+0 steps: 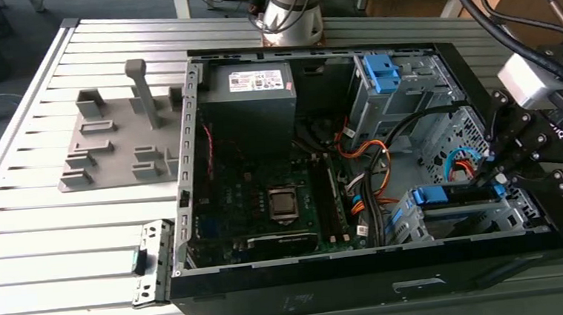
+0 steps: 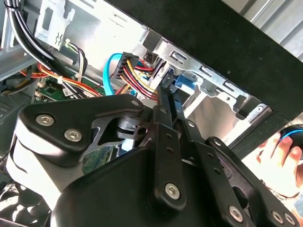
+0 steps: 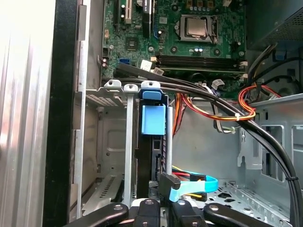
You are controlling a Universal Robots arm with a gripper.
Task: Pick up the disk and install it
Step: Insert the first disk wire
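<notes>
The disk [image 1: 453, 196], edged by its blue carrier frame, sits in the metal drive cage [image 1: 508, 212] at the front corner of the open computer case, on the exterior view's right. In the first wrist view the disk [image 3: 154, 118] stands edge-on in the cage slot, its blue tab toward the motherboard. My gripper [image 1: 496, 181] hangs right over the cage's cable end. In the second wrist view the gripper [image 2: 166, 92] has its black fingers drawn together at the tips, beside the blue frame [image 2: 187, 81] and the cable plugs. Whether the gripper [image 3: 163, 203] touches the disk I cannot tell.
The case holds a grey power-supply box [image 1: 249, 93], a motherboard [image 1: 275, 202], an upper bay with a blue bracket [image 1: 382, 72] and bundled cables [image 1: 371, 159] beside the cage. A grey fixture [image 1: 117, 139] stands on the slatted table. A person's hand [image 2: 279, 151] shows beyond the case wall.
</notes>
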